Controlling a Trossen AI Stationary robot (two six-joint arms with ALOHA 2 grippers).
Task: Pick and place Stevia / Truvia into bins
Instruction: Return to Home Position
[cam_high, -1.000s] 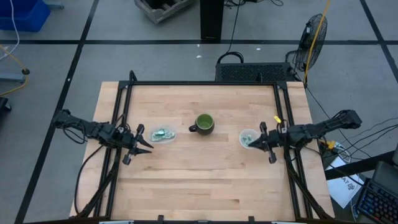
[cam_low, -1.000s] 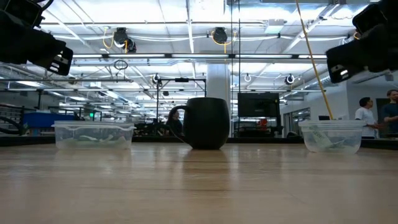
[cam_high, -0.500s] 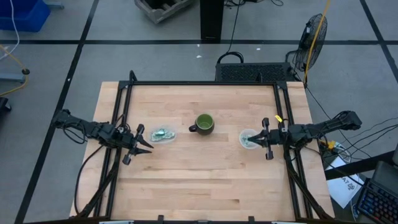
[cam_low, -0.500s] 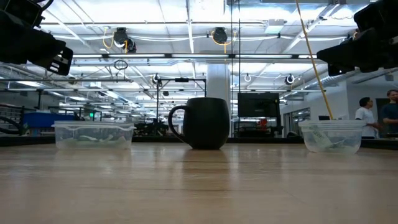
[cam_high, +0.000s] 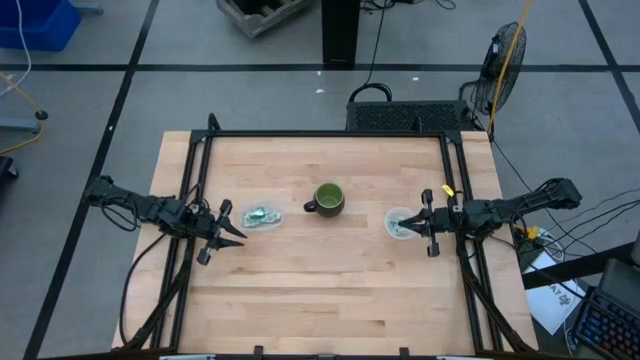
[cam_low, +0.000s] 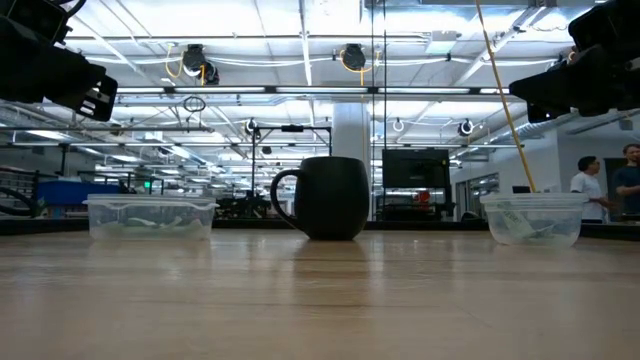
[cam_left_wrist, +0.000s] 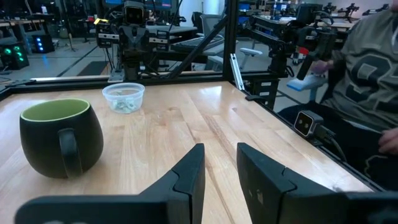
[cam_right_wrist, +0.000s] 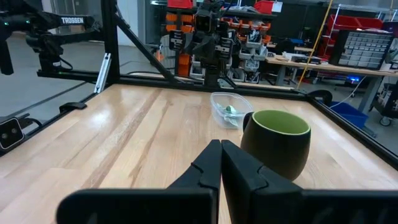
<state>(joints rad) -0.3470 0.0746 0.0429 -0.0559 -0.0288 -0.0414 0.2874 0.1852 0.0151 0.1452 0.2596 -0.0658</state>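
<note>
Right gripper (cam_high: 412, 228): over the last second it has shifted a little and squared up, and for the last half second it has not moved. It hangs raised above the pale wooden counter (cam_high: 320, 290), just beside the shallow round clear plastic bowl (cam_high: 400, 222) on the right. In its wrist view the fingers (cam_right_wrist: 208, 163) are clenched together with nothing between them.

Left gripper (cam_high: 238, 232): no change in the last second. It is raised beside the shallow clear plastic tub (cam_high: 262, 215) on the left. Its fingers (cam_left_wrist: 189, 174) are released, with a clear gap and nothing held.

The small pale green and white paper sweetener packets (cam_high: 264, 213) lie inside the tub. More of them lie in the bowl, seen as a pale heap from the left wrist. I see none loose on the counter, and none near the dark green ceramic mug (cam_high: 329, 198) standing between the two containers.

My reading is that the sorting is done. The right arm's small move was a turn and a slight sideways shift, not a pull back to rest, and the left arm has yet to start pulling back. Both grippers sit close to light containers, so a low retreat could knock one. A person in a grey shirt (cam_left_wrist: 367, 68) sits beyond the counter's edge.
</note>
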